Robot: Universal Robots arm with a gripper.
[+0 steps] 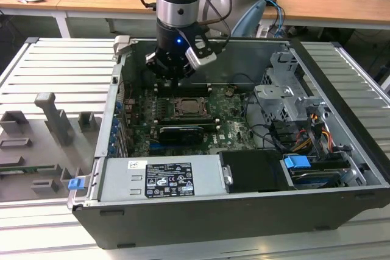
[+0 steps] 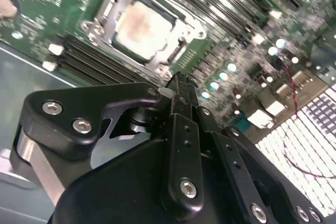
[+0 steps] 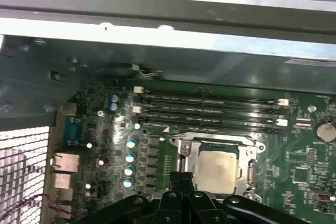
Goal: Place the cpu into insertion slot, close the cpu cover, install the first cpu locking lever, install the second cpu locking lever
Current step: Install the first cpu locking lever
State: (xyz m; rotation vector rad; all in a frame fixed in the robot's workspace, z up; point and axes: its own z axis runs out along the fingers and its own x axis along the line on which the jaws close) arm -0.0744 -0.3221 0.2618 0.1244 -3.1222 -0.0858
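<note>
The cpu (image 1: 191, 106) (image 2: 144, 27) (image 3: 217, 169), a pale silvery square, lies flat in the insertion slot (image 1: 205, 114) on the green board inside the open computer case. The cpu cover (image 2: 183, 26) (image 3: 247, 151), a grey metal frame, lies down around the chip's face. My gripper (image 1: 173, 81) (image 2: 178, 80) (image 3: 181, 181) hangs a little above the board, just beside the socket on its memory-slot side. Its fingers are shut together with nothing between them. I cannot tell how the locking levers stand.
Long black memory slots (image 3: 210, 109) run beside the socket. A long black card (image 1: 180, 133) sits on the socket's other side. A grey power supply (image 1: 161, 178) and a drive cage (image 1: 283, 98) stand inside the case walls. Grey fixtures (image 1: 55, 117) stand on the table at the exterior view's left.
</note>
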